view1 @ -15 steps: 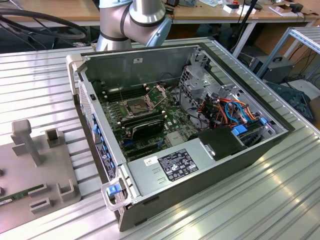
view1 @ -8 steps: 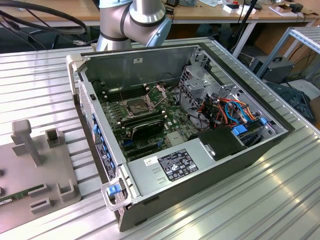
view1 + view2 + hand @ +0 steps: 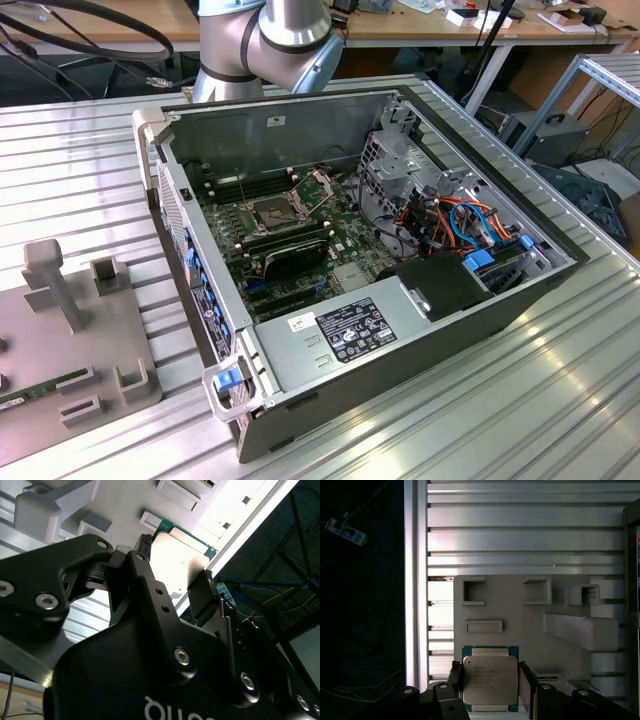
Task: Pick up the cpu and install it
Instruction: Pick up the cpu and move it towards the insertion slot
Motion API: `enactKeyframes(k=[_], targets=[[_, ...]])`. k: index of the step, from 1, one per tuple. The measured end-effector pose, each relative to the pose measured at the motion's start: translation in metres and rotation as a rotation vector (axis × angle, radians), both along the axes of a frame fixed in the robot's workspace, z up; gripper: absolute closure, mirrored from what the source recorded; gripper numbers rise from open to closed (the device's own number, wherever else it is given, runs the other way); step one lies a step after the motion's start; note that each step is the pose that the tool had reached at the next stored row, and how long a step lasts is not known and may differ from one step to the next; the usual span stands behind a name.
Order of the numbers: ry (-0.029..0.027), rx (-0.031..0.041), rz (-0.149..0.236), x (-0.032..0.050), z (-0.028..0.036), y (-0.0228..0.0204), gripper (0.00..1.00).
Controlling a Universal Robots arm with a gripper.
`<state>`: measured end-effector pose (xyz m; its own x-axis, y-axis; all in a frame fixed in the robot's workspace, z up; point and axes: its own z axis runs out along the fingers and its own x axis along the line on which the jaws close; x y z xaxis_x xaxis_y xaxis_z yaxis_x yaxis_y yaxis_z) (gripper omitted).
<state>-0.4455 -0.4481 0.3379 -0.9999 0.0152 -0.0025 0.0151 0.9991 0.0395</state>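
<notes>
The cpu [image 3: 490,680] is a small square chip with a dull silver top and a green rim. It is held above a grey fixture plate [image 3: 530,615]. In both wrist views my gripper [image 3: 490,669] straddles it, one black finger [image 3: 456,672] against each of two opposite sides. In the second wrist view the cpu [image 3: 181,566] sits between the two fingertips of the gripper [image 3: 176,558], which looks shut on it. In the exterior view the open socket [image 3: 272,212] shows on the motherboard inside the open computer case [image 3: 300,330].
The grey fixture plate [image 3: 90,340] lies at the exterior view's left on the ribbed metal table [image 3: 560,400], with raised blocks and a tall post [image 3: 50,280]. The arm's base [image 3: 265,40] stands behind the case. Cables and a drive cage [image 3: 450,215] fill the case's right.
</notes>
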Motion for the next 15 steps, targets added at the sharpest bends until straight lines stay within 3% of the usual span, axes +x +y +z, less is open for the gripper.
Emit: enactKeyframes(k=[7,15], targets=[[0.0,0.0,0.0,0.0,0.0002,0.0,0.45],[0.0,0.0,0.0,0.0,0.0089,0.0,0.45]])
